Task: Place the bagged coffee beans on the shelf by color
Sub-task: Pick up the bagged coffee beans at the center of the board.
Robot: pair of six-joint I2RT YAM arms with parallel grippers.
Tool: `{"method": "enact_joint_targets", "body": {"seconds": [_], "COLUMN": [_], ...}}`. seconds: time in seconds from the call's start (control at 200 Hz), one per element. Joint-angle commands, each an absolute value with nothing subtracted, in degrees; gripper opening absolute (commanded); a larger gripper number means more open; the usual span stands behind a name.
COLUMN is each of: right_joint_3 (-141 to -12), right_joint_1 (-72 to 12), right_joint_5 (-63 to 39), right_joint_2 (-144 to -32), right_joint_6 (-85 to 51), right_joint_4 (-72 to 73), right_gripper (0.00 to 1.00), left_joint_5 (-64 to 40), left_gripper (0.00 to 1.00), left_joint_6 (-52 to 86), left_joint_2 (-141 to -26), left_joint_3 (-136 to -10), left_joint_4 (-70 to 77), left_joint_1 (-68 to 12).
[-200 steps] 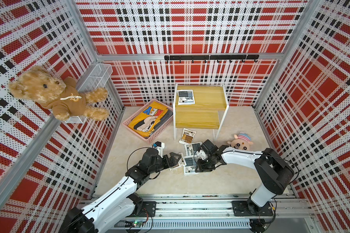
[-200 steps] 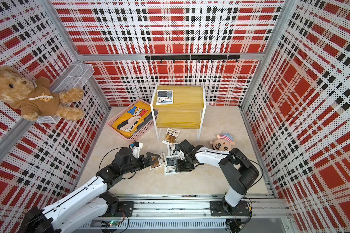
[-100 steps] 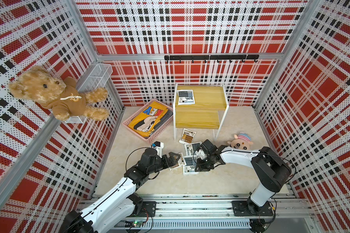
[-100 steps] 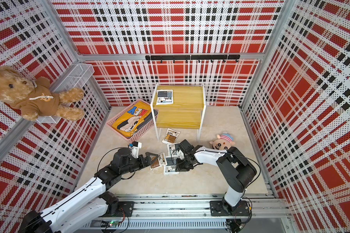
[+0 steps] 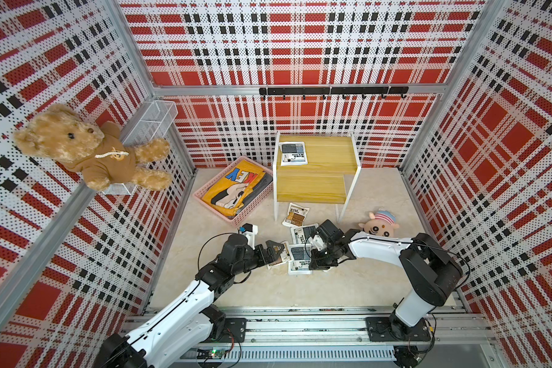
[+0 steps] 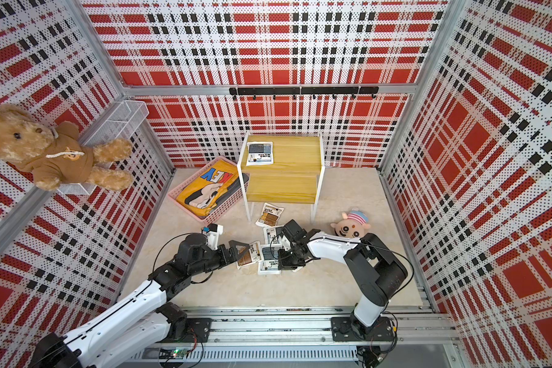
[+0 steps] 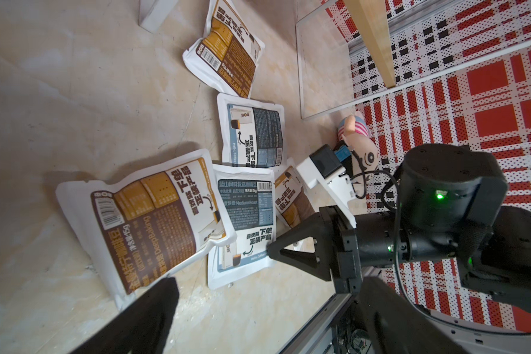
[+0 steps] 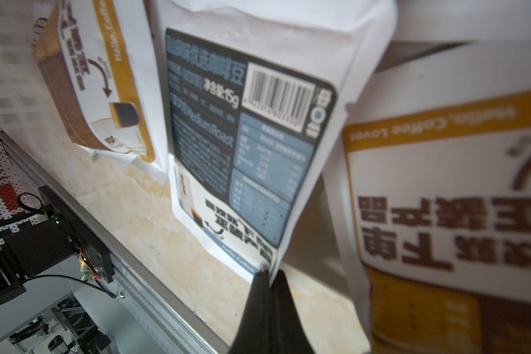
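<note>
Right gripper pinches the corner of a blue-label coffee pouch on the floor before the shelf. Next, likely a short shift along the floor. Left gripper gapes wide.

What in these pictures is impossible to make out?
Brown pouch by the right arm: left wrist view, mostly behind the arm's camera mount.
Left jaws: left wrist view, both fingers show, rest cut by the edge.
Print on the blue pouch on the shelf: top views, too small.

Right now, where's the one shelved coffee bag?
In both top views, the blue-label bag lies flat on the shelf's upper board, at its left end nearest the pink basket.
</note>
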State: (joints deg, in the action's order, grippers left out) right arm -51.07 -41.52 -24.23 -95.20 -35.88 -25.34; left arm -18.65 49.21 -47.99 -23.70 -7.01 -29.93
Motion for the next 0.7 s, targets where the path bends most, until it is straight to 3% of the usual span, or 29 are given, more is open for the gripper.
{"method": "enact_joint_targets", "body": {"seconds": [0.0,0.691], "right_joint_3": [-52.5,-73.7], "right_joint_1": [-41.9,-46.2], "right_joint_5": [-21.8,-16.1], "right_joint_2": [-91.5,-69.6], "right_joint_6": [-36.4,-35.7], "right_joint_4": [-27.7,-51.3], "right_gripper": [0.00,0.00], "left_joint_5": [-19.0,-17.4], "left_gripper": [0.99,0.99], "left_joint_6": [48.2,43.8], "left_joint_2": [-47.0,-38.9], "left_joint_3": [-24.2,-32.0], "left_joint_4": [-7.5,-4.0], "left_joint_1": [-29.3,-28.5]}}
